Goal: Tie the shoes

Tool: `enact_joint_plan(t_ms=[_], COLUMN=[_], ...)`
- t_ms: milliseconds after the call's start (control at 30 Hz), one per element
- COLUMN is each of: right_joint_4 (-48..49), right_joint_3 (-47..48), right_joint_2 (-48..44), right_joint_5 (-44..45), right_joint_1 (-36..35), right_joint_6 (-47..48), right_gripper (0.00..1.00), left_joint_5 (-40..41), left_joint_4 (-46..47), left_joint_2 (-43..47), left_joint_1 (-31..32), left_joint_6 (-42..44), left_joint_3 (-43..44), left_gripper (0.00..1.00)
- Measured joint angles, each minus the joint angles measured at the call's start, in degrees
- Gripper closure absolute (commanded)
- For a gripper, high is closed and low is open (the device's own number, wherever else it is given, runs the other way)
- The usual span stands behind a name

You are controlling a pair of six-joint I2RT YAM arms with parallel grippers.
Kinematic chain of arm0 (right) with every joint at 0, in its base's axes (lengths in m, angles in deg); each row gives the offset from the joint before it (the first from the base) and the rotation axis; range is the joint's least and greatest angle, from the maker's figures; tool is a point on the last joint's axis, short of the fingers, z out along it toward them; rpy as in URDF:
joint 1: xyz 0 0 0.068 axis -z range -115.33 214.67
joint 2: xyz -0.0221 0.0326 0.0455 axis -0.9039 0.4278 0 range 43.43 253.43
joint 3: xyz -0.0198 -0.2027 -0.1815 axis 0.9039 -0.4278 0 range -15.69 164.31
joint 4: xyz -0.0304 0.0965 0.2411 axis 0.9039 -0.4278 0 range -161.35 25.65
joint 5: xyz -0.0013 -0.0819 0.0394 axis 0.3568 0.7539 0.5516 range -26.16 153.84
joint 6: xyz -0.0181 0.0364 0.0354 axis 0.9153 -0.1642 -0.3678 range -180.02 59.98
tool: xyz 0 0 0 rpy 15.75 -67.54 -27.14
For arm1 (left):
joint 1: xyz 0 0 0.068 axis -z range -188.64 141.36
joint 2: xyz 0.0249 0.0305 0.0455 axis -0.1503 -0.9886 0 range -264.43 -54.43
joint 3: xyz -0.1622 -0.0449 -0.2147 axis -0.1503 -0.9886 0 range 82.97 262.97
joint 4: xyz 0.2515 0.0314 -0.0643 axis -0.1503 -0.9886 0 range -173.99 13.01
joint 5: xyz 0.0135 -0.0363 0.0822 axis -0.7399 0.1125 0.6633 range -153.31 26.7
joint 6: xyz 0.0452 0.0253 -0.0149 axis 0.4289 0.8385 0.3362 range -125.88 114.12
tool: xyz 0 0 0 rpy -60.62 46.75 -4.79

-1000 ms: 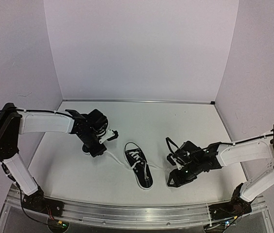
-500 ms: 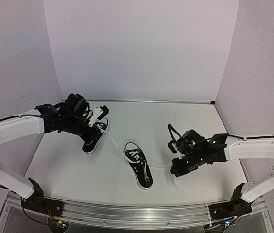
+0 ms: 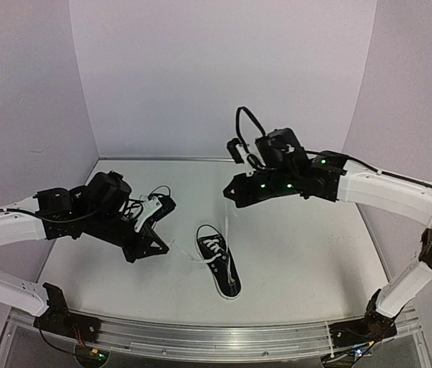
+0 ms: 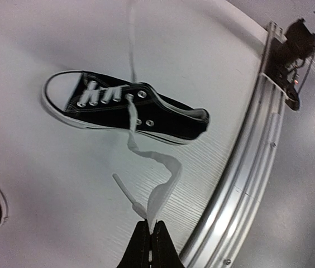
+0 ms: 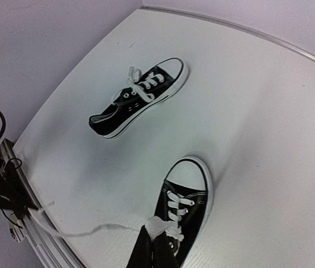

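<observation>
Left gripper (image 4: 148, 226): we are pinching one lace (image 4: 166, 178), left of the sneaker (image 3: 218, 261).
Right gripper (image 5: 156, 233): pinching the other lace (image 5: 155, 223), raised above its toe.

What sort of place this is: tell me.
Probably a robotics lab test cell: a white table boxed in by plain walls, an aluminium rail at its near edge, and two robot arms.

White table (image 3: 308, 245), pale walls (image 3: 216, 77), metal rail (image 3: 201, 337)
</observation>
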Motion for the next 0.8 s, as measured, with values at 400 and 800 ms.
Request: enact_joint_plan(t_ms=[400,800], right_joint_4=[8.3,8.2], right_joint_3=[13.0,5.7], right_joint_2=[23.4,19.4], right_joint_5=[-16.9,-20.3], right_joint_1=[-6.2,-5.5], right_joint_6=[-0.5,-0.8], right_gripper=[0.67,0.34], left_joint_5=[-3.1,-3.2], left_joint_4=[-0.6,-1.1], left_joint_2=[6.8,7.2], left_joint_1=[8.9,8.9], left_joint_6=[-4.2,-4.0], left_joint_3=[-3.0,-5.4], left_gripper=[1.00,1.00])
